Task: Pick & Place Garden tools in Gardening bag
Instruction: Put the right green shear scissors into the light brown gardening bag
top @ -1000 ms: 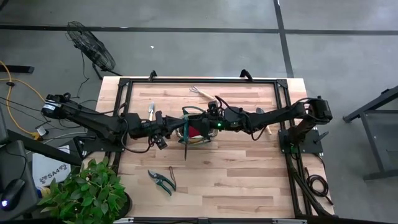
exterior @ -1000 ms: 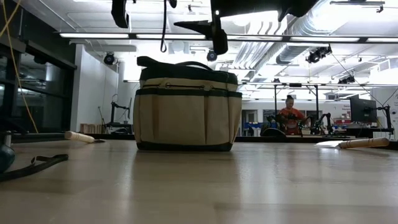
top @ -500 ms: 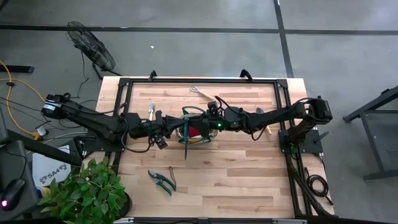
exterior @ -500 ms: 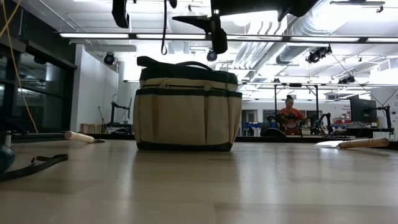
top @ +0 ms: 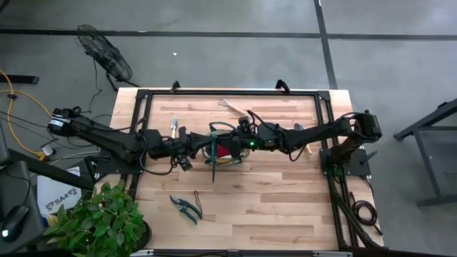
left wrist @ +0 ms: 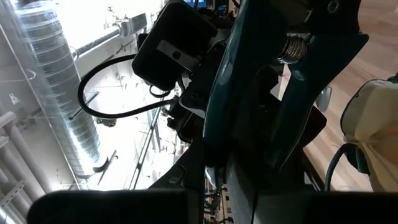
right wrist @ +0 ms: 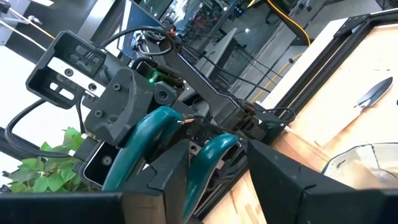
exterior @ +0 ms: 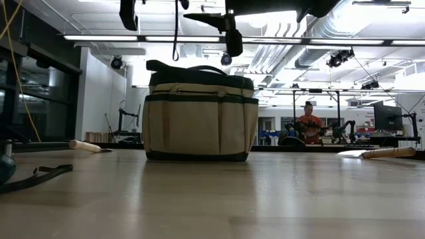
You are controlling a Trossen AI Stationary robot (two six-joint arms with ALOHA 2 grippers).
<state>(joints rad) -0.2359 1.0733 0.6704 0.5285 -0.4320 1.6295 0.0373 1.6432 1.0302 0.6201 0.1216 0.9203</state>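
The beige-olive gardening bag (top: 226, 151) stands mid-table, with the red glove (top: 227, 149) inside; it also shows in the low view (exterior: 199, 119). Teal-handled pruning shears (right wrist: 208, 158) hang in the air above the bag, between both grippers. My left gripper (top: 196, 151) comes from the table's left and is shut on them. My right gripper (top: 238, 141) comes from the right and is closing on one handle. A second pair of shears (top: 186, 208) lies near the front edge. One trowel (top: 173, 127) lies left of the bag, another (top: 303, 139) is under the right arm, and the rake (top: 227, 106) lies at the far side. My left gripper holds the shears by the handle ends. The shears fill its wrist view and hide the pads. It comes level from the table's left. The shears are clear of the bag and table. My right gripper has one teal handle (right wrist: 214, 155) between its two fingers. One finger (right wrist: 174, 177) stands between the two handles, the other (right wrist: 280, 180) outside. It comes level from the table's right, across the handle. The shears hang clear above the bag.
A dark frame (top: 146, 96) runs round the table top. A potted plant (top: 100, 221) stands off the near left corner. A strap (exterior: 40, 178) lies on the near left of the table. A person (exterior: 309, 123) sits far back in the room.
Seen in the low view, the dark parts above the bag have stayed at the same height. The bag and the tools on the table have stayed put.
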